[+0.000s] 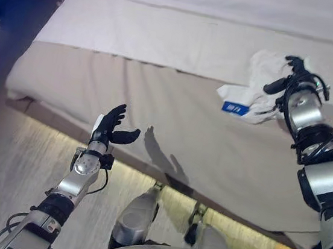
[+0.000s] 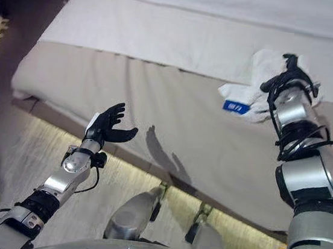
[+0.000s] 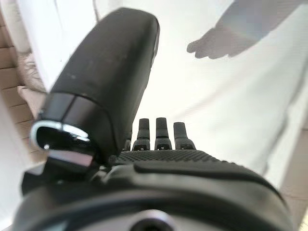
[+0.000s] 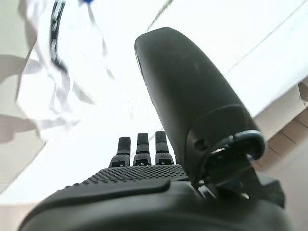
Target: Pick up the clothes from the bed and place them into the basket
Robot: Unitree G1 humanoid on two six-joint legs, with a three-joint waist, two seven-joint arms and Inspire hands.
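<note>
White garment (crumpled) — on bed

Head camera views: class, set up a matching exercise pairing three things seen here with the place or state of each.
Column one:
1. white garment
2. left hand
3. right hand

Column two:
A. open, held beside the bed's side, holding nothing
B. crumpled on the bed
C. open, over the white cloth

Pairs: 1-B, 2-A, 3-C
</note>
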